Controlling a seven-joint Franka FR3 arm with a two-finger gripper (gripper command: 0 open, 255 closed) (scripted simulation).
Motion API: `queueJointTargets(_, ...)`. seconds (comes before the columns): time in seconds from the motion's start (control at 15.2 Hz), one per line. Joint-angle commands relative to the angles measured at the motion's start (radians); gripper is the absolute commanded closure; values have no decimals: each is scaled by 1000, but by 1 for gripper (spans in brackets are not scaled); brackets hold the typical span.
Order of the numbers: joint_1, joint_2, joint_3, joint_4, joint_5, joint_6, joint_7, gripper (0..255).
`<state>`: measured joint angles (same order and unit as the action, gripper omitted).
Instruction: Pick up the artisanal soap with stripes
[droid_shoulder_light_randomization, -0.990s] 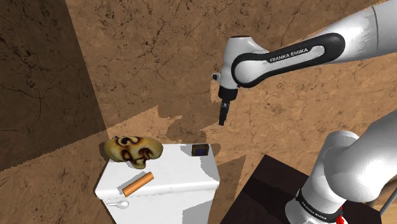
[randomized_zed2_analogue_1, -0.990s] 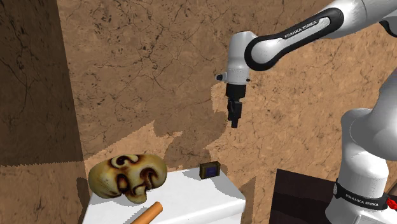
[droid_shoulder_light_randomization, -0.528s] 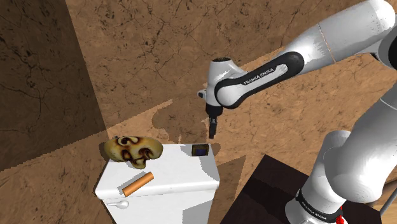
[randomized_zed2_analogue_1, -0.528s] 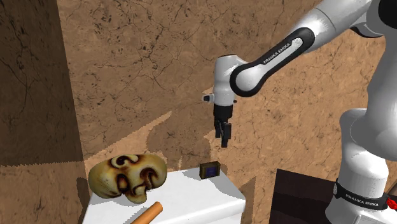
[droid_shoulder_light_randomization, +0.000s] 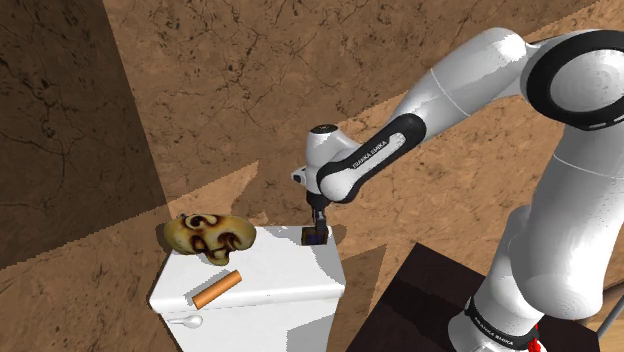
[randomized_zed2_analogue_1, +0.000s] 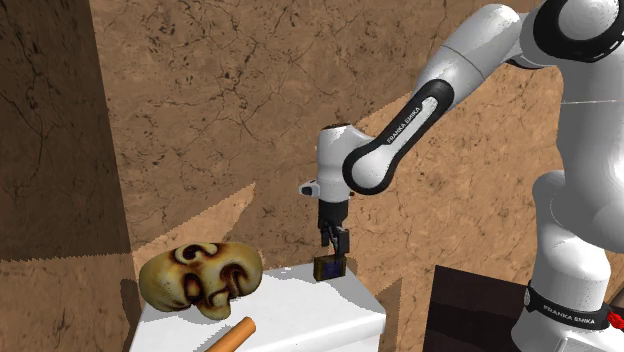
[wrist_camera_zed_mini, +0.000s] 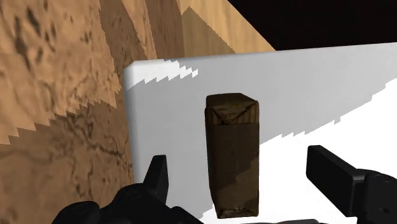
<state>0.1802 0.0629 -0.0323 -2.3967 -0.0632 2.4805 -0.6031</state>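
One small dark-brown soap (wrist_camera_zed_mini: 232, 153), sitting at the far edge of the white tabletop (wrist_camera_zed_mini: 318, 83), close to the corner nearest the brown stone wall. Blocky and elongated along the claw's line of sight, creased at the far end like folded wrapping; a blue patch on the face seen from the second exterior view, stripes too small to make out. Likely light and rigid, no give under pressure, perhaps slick if the skin is waxy, so prone to squirting out of a shallow pinch. Best taken across the two long narrow sides, around mid-length, with the pads well down past the top edge. Claw (wrist_camera_zed_mini: 238, 165) open, fingers spread to either side of the block and not touching it, poised just above. Further off on the tabletop, well apart from the soap: a tan mask-like face (droid_shoulder_light_randomization: 210, 235) with dark markings and an orange-brown cylinder (droid_shoulder_light_randomization: 217, 289) nearer the front edge.
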Motion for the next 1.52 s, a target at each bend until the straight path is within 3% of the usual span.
queueJointTargets(0.0,0,25,0,-4,-2,30,-3,0)
queueJointTargets(0.4,0,78,-1,-12,-5,91,1,0)
queueJointTargets(0.46,-1,79,-1,-13,-5,92,0,255)
queueJointTargets(1.06,0,78,-1,-12,-5,91,1,255)
queueJointTargets(1.45,0,9,0,-1,-2,10,-4,255)
